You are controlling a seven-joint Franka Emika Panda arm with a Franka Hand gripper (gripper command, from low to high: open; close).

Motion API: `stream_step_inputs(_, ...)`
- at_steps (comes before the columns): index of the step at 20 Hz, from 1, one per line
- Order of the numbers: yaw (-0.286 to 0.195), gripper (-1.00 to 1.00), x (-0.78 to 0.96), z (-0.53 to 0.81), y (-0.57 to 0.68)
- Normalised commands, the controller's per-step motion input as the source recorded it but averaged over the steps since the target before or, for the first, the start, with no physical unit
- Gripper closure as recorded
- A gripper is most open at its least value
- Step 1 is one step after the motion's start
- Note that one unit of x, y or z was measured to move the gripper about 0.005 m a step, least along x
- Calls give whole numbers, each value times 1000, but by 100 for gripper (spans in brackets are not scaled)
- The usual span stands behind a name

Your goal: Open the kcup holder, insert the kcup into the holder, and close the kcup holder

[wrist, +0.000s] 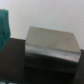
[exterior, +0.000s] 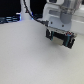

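In the wrist view a grey block with a shiny top, against my gripper's dark body, fills the middle of the picture. The kcup holder and the kcup are out of view in both frames. In the exterior view my gripper [exterior: 59,38] hangs from the white arm just above the white table [exterior: 30,60], at the exterior view's upper right. Its dark fingers are too blurred to show whether they stand apart or hold anything. The wrist view shows only the teal pad of one finger.
The teal pad of my gripper's finger shows at the edge of the wrist view, beside the block. Dark clutter and a black cable [exterior: 12,19] lie along the table's far edge at the exterior view's upper left.
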Motion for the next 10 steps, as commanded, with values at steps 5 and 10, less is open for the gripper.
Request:
stream_step_inputs(5,164,-100,-255,-104,337)
stream_step_inputs(10,166,-100,-417,-70,285)
